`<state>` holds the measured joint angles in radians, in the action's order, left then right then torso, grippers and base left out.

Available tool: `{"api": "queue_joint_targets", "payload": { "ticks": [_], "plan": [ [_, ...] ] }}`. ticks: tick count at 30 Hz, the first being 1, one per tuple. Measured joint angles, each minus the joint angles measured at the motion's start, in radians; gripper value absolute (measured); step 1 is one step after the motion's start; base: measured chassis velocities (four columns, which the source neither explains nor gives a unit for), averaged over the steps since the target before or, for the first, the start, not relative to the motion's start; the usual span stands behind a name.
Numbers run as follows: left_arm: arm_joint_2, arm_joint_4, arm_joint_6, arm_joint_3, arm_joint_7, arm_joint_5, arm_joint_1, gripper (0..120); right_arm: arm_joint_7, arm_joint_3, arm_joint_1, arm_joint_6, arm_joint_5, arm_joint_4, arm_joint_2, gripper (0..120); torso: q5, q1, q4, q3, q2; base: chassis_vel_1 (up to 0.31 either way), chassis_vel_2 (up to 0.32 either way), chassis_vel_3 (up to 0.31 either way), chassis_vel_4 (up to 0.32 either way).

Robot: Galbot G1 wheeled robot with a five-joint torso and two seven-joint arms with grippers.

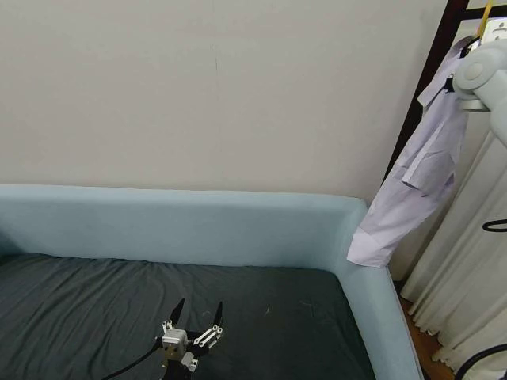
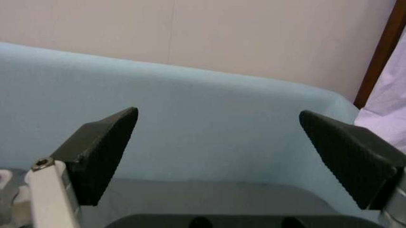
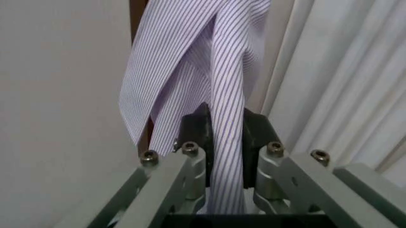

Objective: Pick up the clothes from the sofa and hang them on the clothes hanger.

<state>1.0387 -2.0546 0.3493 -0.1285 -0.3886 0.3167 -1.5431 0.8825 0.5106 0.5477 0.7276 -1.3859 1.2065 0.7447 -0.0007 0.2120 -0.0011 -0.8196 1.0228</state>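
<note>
- Head view: a light-blue sofa (image 1: 238,226) with a dark grey seat cover (image 1: 95,309) stands against a plain wall (image 1: 198,87).
- A lilac-and-white striped shirt (image 1: 412,174) hangs off the sofa, beyond its right end, against a dark wooden post (image 1: 418,103). Its lower hem reaches down to the sofa's back right corner; whether it touches the corner cannot be told.
- White curtains (image 1: 467,261) hang just beside the shirt, on the side away from the sofa.
- The left end effector (image 1: 200,307) is low over the front part of the seat cover, roughly mid-width, pointing at the backrest. It is released, fingers spread.
- Left wrist view: the two dark ribbed pads (image 2: 104,152) stand wide apart with the sofa backrest (image 2: 209,109) seen between them; a strip of the striped shirt shows past the sofa's right end.
- The right arm (image 1: 485,73) is raised at shirt-shoulder height beside the post.
- Right wrist view: the right end effector (image 3: 225,127) is opening around a vertical fold of the shirt (image 3: 184,61), the striped cloth running down between its two black fingers (image 3: 195,130).
</note>
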Motion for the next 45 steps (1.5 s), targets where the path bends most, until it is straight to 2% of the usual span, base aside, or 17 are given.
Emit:
{"api": "queue_joint_targets", "payload": {
  "ticks": [2,4,9,10,12,14,16,18,19,20,23,25,28,33,41,44,45],
  "plan": [
    [0.0,0.0,0.0,0.0,0.0,0.0,0.0,100,-0.017,0.001,-0.012,-0.004,0.019,0.052,-0.031,26,0.0003,0.0,-0.0001,0.0,0.0,0.0,0.0,0.0,0.0],
    [0.0,0.0,0.0,0.0,0.0,0.0,0.0,100,-0.02,0.001,-0.019,-0.004,0.021,0.079,-0.048,29,0.0,0.0,-0.0002,0.0,0.0,0.0,0.0,0.0,0.0],
    [0.0,0.0,0.0,0.0,0.0,0.0,0.0,100,-0.035,-0.022,-0.073,-0.004,0.02,0.239,-0.143,49,0.0,0.0,0.0001,0.0,0.0,0.0,0.0,0.0,0.0],
    [0.0,0.0,0.0,0.0,0.0,0.0,0.0,100,-0.035,-0.022,-0.073,-0.004,0.02,0.239,-0.143,49,0.0,0.0,0.0001,0.0,0.0,0.0,0.0,0.0,0.0],
    [0.0,0.0,0.0,0.0,0.0,0.0,0.0,100,-0.052,-0.066,-0.129,-0.008,0.017,0.344,-0.206,61,0.0001,0.0,-0.0006,0.0,0.0,0.0,0.0,0.0,0.0],
    [0.0,0.0,0.0,0.0,0.0,0.0,0.0,100,-0.075,-0.124,-0.202,-0.018,0.034,0.437,-0.272,68,0.0,0.0,-0.0001,0.0,0.0,0.0,0.0,0.0,0.0],
    [0.0,0.0,0.0,0.0,0.0,0.0,0.0,100,-0.084,-0.17,-0.254,-0.033,0.052,0.489,-0.302,74,0.0001,0.0,-0.0004,0.0,0.0,0.0,0.0,0.0,0.0],
    [0.0,0.0,0.0,0.0,0.0,0.0,0.0,100,-0.115,-0.3,-0.411,-0.087,0.084,0.597,-0.365,84,-0.0002,0.0,-0.0003,0.0,0.0,0.0,0.0,0.0,0.0],
    [0.0,0.0,0.0,0.0,0.0,0.0,0.0,100,-0.145,-0.337,-0.486,-0.138,0.098,0.642,-0.393,87,0.0,0.0,-0.0009,0.0,0.0,0.0,0.0,0.0,0.0],
    [0.0,0.0,0.0,0.0,0.0,0.0,0.0,100,-0.145,-0.337,-0.486,-0.138,0.098,0.642,-0.393,87,0.0,0.0,-0.0009,0.0,0.0,0.0,0.0,0.0,0.0],
    [0.0,0.0,0.0,0.0,0.0,0.0,0.0,100,-0.247,-0.374,-0.629,-0.353,0.12,0.739,-0.453,98,0.0003,0.0,-0.0007,0.0,0.0,0.0,0.0,0.0,0.0],
    [0.0,0.0,0.0,0.0,0.0,0.0,0.0,100,-0.261,-0.378,-0.641,-0.399,0.1,0.749,-0.453,100,-0.0004,0.0,-0.0005,0.0,0.0,0.0,0.0,0.0,0.0],
    [0.0,0.0,0.0,0.0,0.0,0.0,0.0,100,-0.335,-0.374,-0.67,-0.567,0.044,0.775,-0.42,100,-0.0004,0.0,0.0005,0.0,0.0,0.0,0.0,0.0,0.0],
    [0.0,0.0,0.0,0.0,0.0,0.0,0.0,100,-0.406,-0.372,-0.728,-0.67,0.037,0.803,-0.351,100,-0.0002,0.0,0.0001,0.0,0.0,0.0,0.0,0.0,0.0],
    [0.0,0.0,0.0,0.0,0.0,0.0,0.0,100,-0.453,-0.382,-0.889,-0.715,0.093,0.774,-0.237,100,-0.0003,0.0,-0.0001,0.0,0.0,0.0,0.0,0.0,0.0],
    [0.0,0.0,0.0,0.0,0.0,0.0,0.0,100,-0.463,-0.402,-1.036,-0.735,0.207,0.709,-0.168,100,0.0003,0.0,0.0,0.0,0.0,0.0,0.0,0.0,0.0],
    [0.0,0.0,0.0,0.0,0.0,0.0,0.0,100,-0.463,-0.402,-1.036,-0.735,0.207,0.709,-0.168,100,0.0003,0.0,0.0,0.0,0.0,0.0,0.0,0.0,0.0]
  ]
}}
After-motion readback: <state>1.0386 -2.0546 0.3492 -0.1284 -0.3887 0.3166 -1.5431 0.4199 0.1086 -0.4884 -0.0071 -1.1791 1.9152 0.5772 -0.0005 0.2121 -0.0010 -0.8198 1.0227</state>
